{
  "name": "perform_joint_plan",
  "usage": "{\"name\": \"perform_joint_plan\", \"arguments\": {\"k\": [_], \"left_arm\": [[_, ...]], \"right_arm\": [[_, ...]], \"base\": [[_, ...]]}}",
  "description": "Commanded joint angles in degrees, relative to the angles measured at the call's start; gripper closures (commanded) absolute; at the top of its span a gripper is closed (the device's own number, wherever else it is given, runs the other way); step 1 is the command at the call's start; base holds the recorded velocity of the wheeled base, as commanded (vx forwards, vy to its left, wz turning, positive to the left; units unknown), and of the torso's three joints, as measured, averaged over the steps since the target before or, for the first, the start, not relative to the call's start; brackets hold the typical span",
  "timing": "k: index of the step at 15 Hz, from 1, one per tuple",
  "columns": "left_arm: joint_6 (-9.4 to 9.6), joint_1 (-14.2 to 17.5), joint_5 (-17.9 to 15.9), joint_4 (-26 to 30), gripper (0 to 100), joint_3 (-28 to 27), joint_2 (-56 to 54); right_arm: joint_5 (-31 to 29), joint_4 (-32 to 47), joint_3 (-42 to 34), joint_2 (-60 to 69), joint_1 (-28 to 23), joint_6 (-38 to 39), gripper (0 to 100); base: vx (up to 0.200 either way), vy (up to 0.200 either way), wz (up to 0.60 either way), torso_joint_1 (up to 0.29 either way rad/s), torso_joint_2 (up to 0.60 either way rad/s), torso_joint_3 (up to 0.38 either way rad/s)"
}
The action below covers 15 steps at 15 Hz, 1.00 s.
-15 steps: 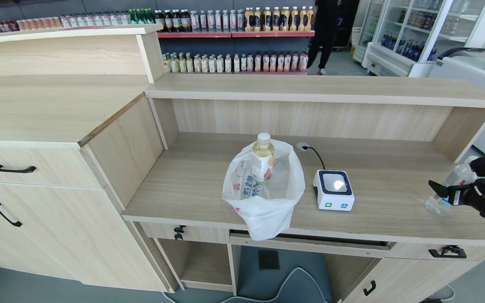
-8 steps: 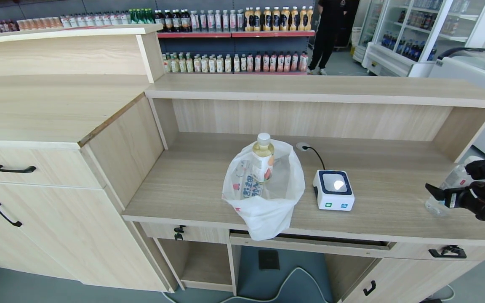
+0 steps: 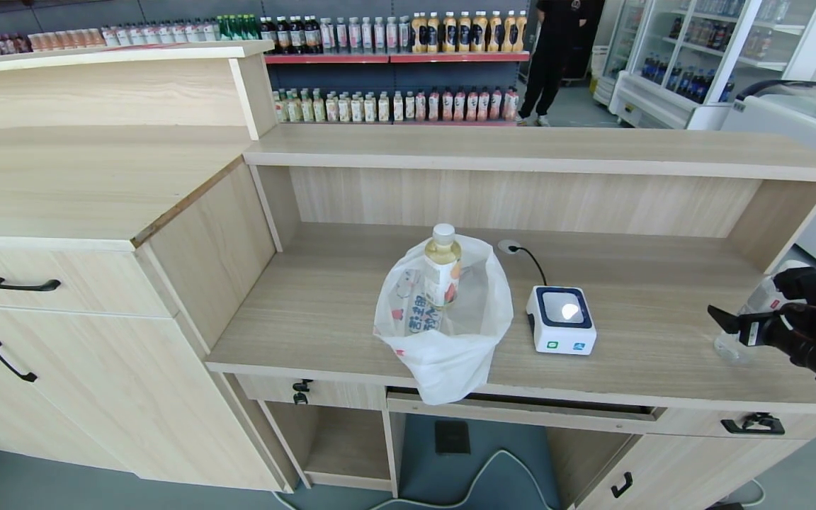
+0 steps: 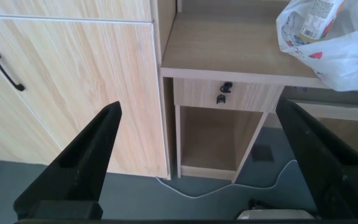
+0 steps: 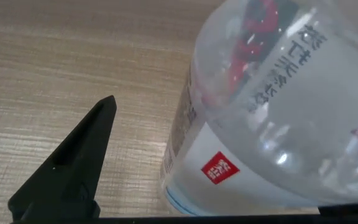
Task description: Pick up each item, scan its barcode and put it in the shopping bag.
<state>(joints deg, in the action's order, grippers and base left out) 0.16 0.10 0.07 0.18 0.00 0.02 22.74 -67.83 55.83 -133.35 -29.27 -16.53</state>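
Observation:
A white shopping bag (image 3: 450, 347) stands at the counter's front edge with a tea bottle (image 3: 442, 273) upright inside it. Just right of the bag sits the white barcode scanner (image 3: 561, 320). At the counter's far right stands a clear water bottle (image 3: 732, 346) (image 5: 278, 112). My right gripper (image 3: 756, 306) is open around it, and one black finger (image 5: 73, 168) stays apart from the bottle's side. My left gripper (image 4: 197, 162) hangs open and empty, high in front of the counter's left end.
A raised shelf (image 3: 542, 152) overhangs the back of the counter (image 3: 649, 283). A tall cabinet with drawer handles (image 3: 23, 285) stands to the left. The scanner's cable (image 3: 532, 261) runs to a hole at the back. Bare counter lies between scanner and water bottle.
My right gripper has shifted a little to the left and deeper around the water bottle. The bag, scanner and tea bottle have not moved.

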Motion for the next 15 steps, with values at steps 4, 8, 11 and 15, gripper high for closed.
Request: {"name": "perform_joint_plan", "arguments": {"k": [4, 8, 11, 15], "left_arm": [[0.02, 0.0, 0.0, 0.0, 0, 0.0, 0.0], [0.02, 0.0, 0.0, 0.0, 0, 0.0, 0.0], [0.02, 0.0, 0.0, 0.0, 0, 0.0, 0.0], [0.02, 0.0, 0.0, 0.0, 0, 0.0, 0.0]], "right_arm": [[0.0, 0.1, 2.2, -1.4, 1.8, 0.2, 100], [0.0, -0.1, 2.3, -1.4, 2.1, 0.3, 100], [0.0, -0.5, 3.1, -1.2, 2.2, 1.1, 100], [0.0, 0.0, 3.3, 0.6, 3.0, 4.1, 100]], "base": [[0.000, 0.000, 0.00, 0.000, 0.00, 0.000], [0.000, 0.000, 0.00, 0.000, 0.00, 0.000], [0.000, 0.000, 0.00, 0.000, 0.00, 0.000], [0.000, 0.000, 0.00, 0.000, 0.00, 0.000]]}}
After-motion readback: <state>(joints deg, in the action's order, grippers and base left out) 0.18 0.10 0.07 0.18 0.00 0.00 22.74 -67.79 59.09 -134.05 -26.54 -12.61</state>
